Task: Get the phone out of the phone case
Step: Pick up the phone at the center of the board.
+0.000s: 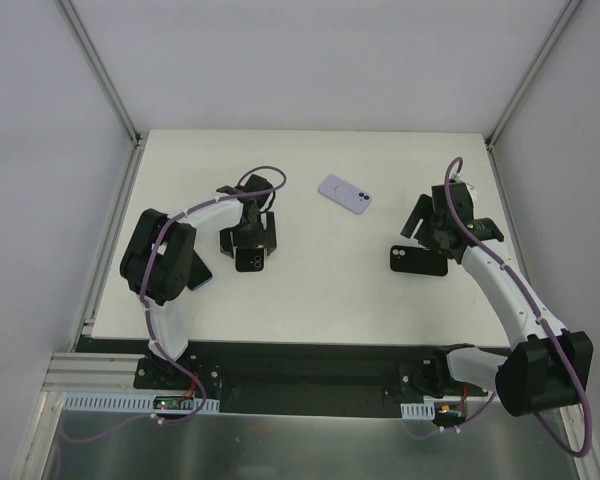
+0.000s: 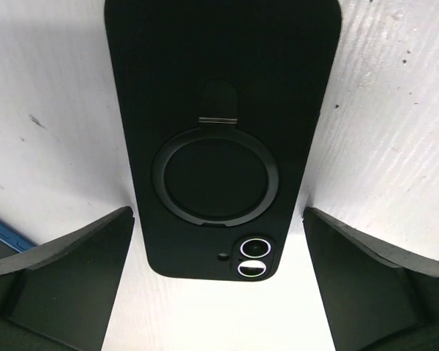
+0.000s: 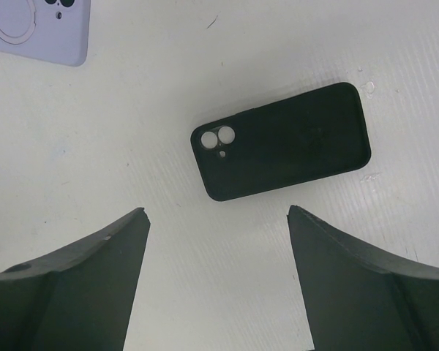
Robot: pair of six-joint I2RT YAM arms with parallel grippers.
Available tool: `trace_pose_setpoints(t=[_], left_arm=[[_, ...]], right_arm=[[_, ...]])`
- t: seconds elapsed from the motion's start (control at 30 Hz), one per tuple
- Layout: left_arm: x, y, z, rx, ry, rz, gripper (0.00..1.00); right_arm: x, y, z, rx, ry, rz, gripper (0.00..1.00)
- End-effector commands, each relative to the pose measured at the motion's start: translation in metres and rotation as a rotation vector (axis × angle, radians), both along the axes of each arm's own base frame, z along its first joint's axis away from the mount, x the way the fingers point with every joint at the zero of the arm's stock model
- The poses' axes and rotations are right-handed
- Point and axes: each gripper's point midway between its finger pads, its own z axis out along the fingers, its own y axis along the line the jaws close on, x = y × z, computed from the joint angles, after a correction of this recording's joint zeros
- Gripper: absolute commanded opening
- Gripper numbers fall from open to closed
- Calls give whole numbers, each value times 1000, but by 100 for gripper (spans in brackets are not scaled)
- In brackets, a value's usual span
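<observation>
A black phone case with a ring stand [image 2: 219, 110] lies back up on the white table, with a phone's camera lenses [image 2: 254, 257] showing in its cutout. My left gripper [image 2: 218, 219] is open just above it, one finger on each side of its camera end, not touching it. In the top view this case [image 1: 250, 260] lies under the left gripper [image 1: 248, 238]. My right gripper [image 3: 217, 210] is open and empty above the table, near a second black case [image 3: 282, 142] whose camera holes show white table through them; both show in the top view, gripper [image 1: 432, 232] and case [image 1: 418, 260].
A lilac phone case [image 1: 345, 194] lies at the middle back of the table and also shows in the right wrist view [image 3: 36, 29]. A blue object [image 1: 201, 279] lies by the left arm's elbow; its edge shows in the left wrist view [image 2: 0, 230]. White walls enclose the table.
</observation>
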Motion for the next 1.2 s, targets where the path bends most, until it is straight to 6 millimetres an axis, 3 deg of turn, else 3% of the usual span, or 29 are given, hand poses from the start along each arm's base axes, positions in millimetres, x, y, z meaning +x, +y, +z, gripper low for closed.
trace_pose_setpoints(t=[0.0,0.13,0.2,0.33,0.4,0.5,0.53,0.7,0.93,1.17], left_arm=[[-8,11,-16,39,34,-16,99],[-8,6,-26,-18,64,-12,96],[-8,4,-27,-34,69,-12,90],[-7,-2,-16,-70,44,-13,74],[-5,-10,-4,-122,21,-23,73],[-8,-31,17,-239,-1,-62,70],[-6,-37,21,-268,-18,-70,70],[-17,-66,41,-400,-23,-119,68],[-45,-99,60,-569,-16,-183,68],[-67,-119,60,-680,18,-202,68]], right_arm=[[-3,1,5,5,-13,0,80],[-3,1,6,7,-18,-1,79],[-3,1,6,7,-18,-2,79],[-6,2,8,13,-22,6,78],[-6,6,8,31,-21,22,78],[-2,33,7,147,-37,117,79],[2,54,11,243,-58,179,79],[2,96,-1,409,-1,255,77],[6,144,-19,539,111,322,78],[8,201,-34,697,248,364,76]])
